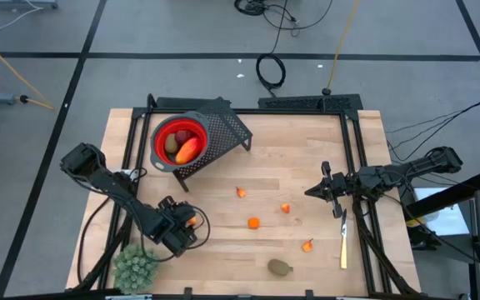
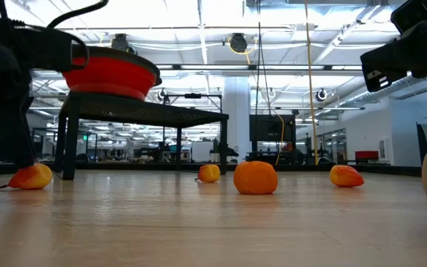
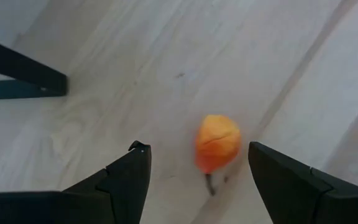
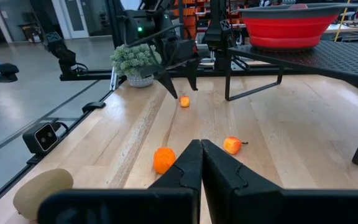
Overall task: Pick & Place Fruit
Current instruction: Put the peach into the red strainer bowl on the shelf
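Note:
A small orange fruit with a short stem (image 3: 217, 143) lies on the wooden table near its left front. My left gripper (image 3: 197, 149) hangs just above it, pointing steeply down and open, one finger on each side of the fruit and neither touching it; the high view shows that gripper (image 1: 185, 227) beside the fruit (image 1: 192, 220). More small orange fruits (image 1: 253, 222) (image 1: 285, 208) (image 1: 240, 192) (image 1: 307, 245) and a brownish-green oval (image 1: 280, 267) lie scattered on the table. My right gripper (image 1: 315, 190) waits shut and level at the right, above the table.
A red bowl (image 1: 177, 140) holding some fruit stands on a black mesh stand (image 1: 223, 129) at the far left. A pale green spiky plant (image 1: 134, 267) sits at the near left corner, close in front of my left arm. A pale yellow stick-like thing (image 1: 343, 242) lies under the right arm.

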Robot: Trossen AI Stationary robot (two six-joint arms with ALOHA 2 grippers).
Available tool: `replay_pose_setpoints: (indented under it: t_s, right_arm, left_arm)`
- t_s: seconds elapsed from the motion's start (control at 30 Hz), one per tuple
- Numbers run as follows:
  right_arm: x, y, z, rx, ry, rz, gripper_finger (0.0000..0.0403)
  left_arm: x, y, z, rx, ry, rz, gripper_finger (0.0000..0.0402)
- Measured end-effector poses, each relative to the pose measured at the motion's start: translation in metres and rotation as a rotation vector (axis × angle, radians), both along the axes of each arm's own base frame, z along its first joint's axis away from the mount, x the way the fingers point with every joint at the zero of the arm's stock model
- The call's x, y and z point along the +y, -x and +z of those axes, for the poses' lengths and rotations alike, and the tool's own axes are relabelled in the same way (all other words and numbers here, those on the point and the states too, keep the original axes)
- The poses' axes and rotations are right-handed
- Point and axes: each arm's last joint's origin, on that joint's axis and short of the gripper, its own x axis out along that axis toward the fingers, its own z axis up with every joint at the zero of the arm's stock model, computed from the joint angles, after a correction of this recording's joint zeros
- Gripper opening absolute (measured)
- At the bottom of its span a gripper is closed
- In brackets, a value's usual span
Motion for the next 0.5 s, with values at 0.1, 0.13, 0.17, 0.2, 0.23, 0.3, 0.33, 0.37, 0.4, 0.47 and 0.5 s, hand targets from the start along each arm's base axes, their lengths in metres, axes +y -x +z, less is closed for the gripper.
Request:
replay_pose_setpoints:
  t_s: [0.1,0.13,0.17,0.2,0.23,0.3,0.33,0.37,0.4,0.47,0.5]
  right_arm:
    - [0.0000,0.0000,0.0000,0.000,-0.002,0.000,0.0000]
    - [0.0000,0.0000,0.0000,0.000,-0.002,0.000,0.0000]
    - [0.0000,0.0000,0.0000,0.000,-0.002,0.000,0.0000]
    - [0.0000,0.0000,0.0000,0.000,-0.002,-0.001,0.0000]
    - [-0.0001,0.0000,0.0000,0.000,-0.002,-0.003,0.0000]
    - [-0.0001,0.0000,0.0000,0.000,-0.002,-0.003,0.0000]
    - [-0.0001,0.0000,0.0000,0.000,-0.003,-0.003,0.0000]
    - [-0.0001,0.0000,0.0000,0.000,-0.003,-0.004,0.0000]
    - [-0.0001,0.0000,0.0000,0.000,-0.003,-0.004,0.0000]
    - [-0.0001,0.0000,0.0000,0.000,-0.003,-0.004,0.0000]
    - [-0.0001,0.0000,0.0000,0.000,-0.003,-0.004,0.0000]
  left_arm:
    - [0.0016,0.0001,-0.0012,0.008,-0.009,-0.012,0.0269]
    - [0.0020,-0.0004,-0.0012,0.011,-0.012,-0.023,0.0269]
    - [0.0020,-0.0005,-0.0012,0.017,-0.014,-0.038,0.0269]
    - [0.0019,-0.0008,-0.0012,0.022,-0.015,-0.054,0.0269]
    - [0.0015,-0.0013,-0.0012,0.021,-0.016,-0.071,0.0269]
    - [0.0000,-0.0027,-0.0010,0.015,-0.013,-0.103,0.0269]
    - [-0.0005,-0.0033,-0.0009,0.012,-0.012,-0.117,0.0269]
    - [-0.0008,-0.0035,-0.0009,0.013,-0.014,-0.131,0.0269]
    - [-0.0008,-0.0037,-0.0009,0.014,-0.016,-0.138,0.0269]
    - [-0.0004,-0.0038,-0.0037,0.023,-0.023,-0.138,0.0269]
    - [0.0000,-0.0038,-0.0065,0.031,-0.028,-0.132,0.0269]
